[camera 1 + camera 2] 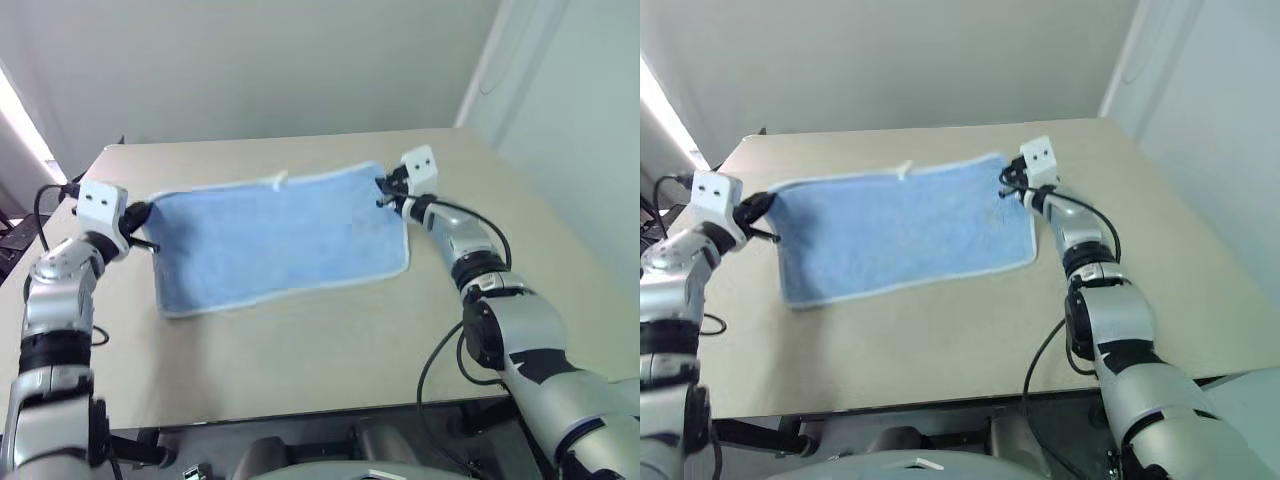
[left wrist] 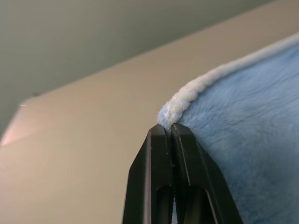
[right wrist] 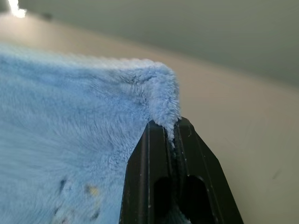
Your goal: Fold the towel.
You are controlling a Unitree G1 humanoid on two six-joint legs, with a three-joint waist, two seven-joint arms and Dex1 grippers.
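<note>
Pinching far corners: left end effector (image 1: 143, 214) and right end effector (image 1: 384, 190) each clamped on the towel (image 1: 280, 238) | towel's long axis spans between them, near edge on the table (image 1: 330, 350) | no fold visible.

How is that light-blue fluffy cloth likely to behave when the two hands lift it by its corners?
The light-blue fluffy microfibre towel with a white border probably hangs floppy: pinched at two corners by the left hand and right hand, its top edge already dips between them. It is likely light, since thin fingertip pinches carry it. The plush pile probably grips rather than slips.
</note>
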